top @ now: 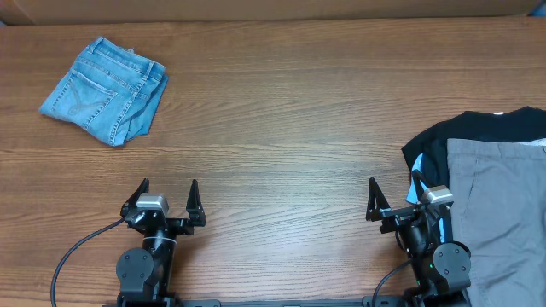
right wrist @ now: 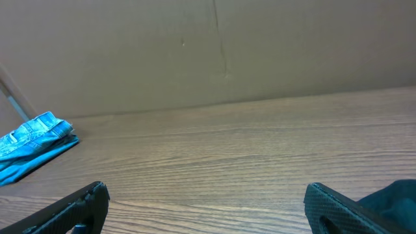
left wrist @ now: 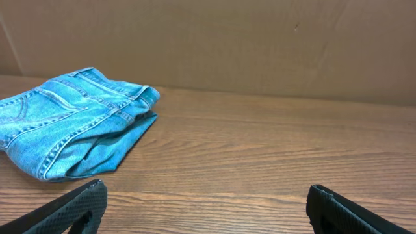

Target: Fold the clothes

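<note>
The left gripper (top: 168, 186) stands spread wide with nothing between its jaws; in the left wrist view its two dark fingers (left wrist: 75, 207) frame only bare wood. The right gripper (top: 394, 189) is likewise released and grasps nothing, its jaws parted over the table (top: 281, 119). Both sit low at the near edge, well apart from each other, pointing toward the far side. Just beside the right gripper's outer finger lies the edge of a black garment (top: 439, 141), and a corner of that dark cloth shows next to the same finger in the right wrist view. A grey garment (top: 499, 222) lies on top of the black one, further out to the right of those jaws. The jeans (top: 107, 92) lie ahead of the left gripper and off to its left, near the far left corner, well apart from both grippers. They are folded into a compact bundle, waistband and a stitched back pocket facing up. Beyond the table, ahead of both grippers, rises a plain brown cardboard wall (left wrist: 260, 45).
</note>
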